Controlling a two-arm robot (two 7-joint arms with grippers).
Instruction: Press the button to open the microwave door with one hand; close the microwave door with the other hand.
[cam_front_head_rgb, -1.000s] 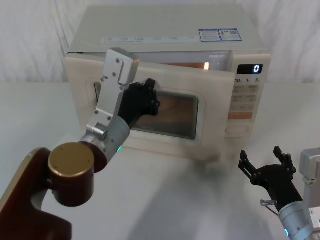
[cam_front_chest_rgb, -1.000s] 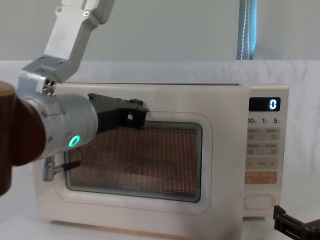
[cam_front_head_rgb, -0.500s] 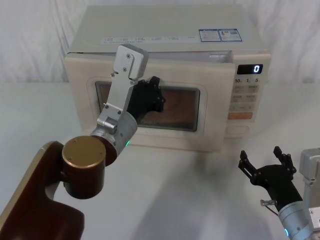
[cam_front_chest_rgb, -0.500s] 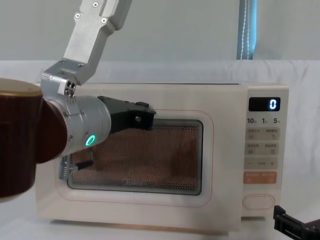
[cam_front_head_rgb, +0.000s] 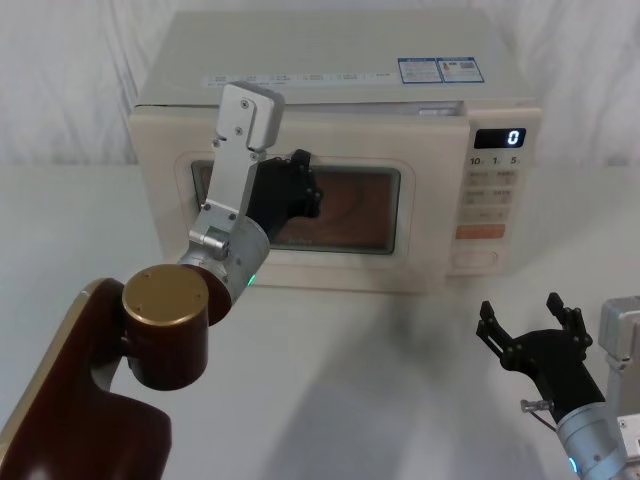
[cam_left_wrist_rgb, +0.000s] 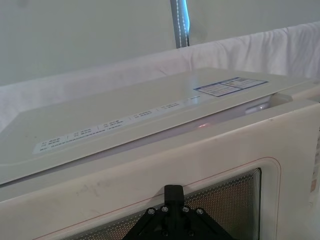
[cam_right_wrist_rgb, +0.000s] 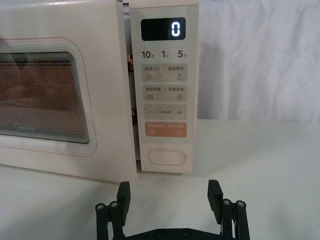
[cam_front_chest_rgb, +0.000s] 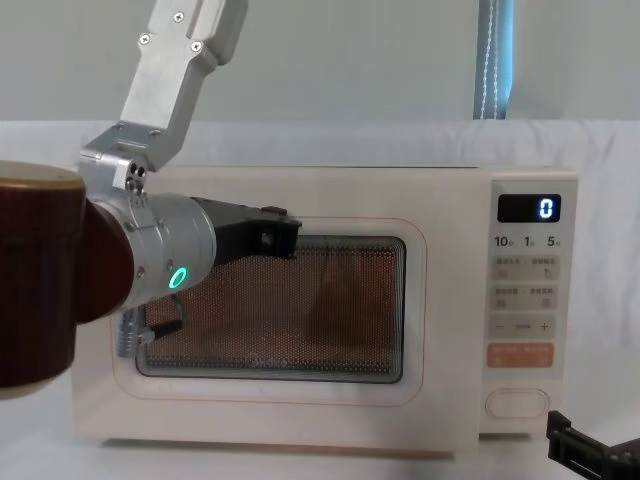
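The cream microwave door (cam_front_head_rgb: 300, 275) with its dark window stands almost flush with the oven. A thin gap remains along its top (cam_left_wrist_rgb: 200, 127) and beside the control panel (cam_right_wrist_rgb: 131, 100). My left gripper (cam_front_head_rgb: 305, 190) is shut and presses on the window's upper part, also seen from the side (cam_front_chest_rgb: 280, 235) and close up (cam_left_wrist_rgb: 173, 192). The wide cream button (cam_right_wrist_rgb: 166, 157) sits at the bottom of the panel (cam_front_head_rgb: 477, 259), under the orange key. My right gripper (cam_front_head_rgb: 522, 315) hovers open low over the table, in front of and below the button (cam_right_wrist_rgb: 169, 192), touching nothing.
The microwave (cam_front_head_rgb: 330, 50) stands on a white-covered table (cam_front_head_rgb: 380, 380), with white cloth behind it. Its display (cam_right_wrist_rgb: 174, 29) reads 0. My left arm's brown elbow (cam_front_head_rgb: 165, 320) fills the near left. Bare table lies between the two arms.
The door has swung from well ajar to nearly shut, with my left gripper moving inward against its window. The right gripper has stayed in place.
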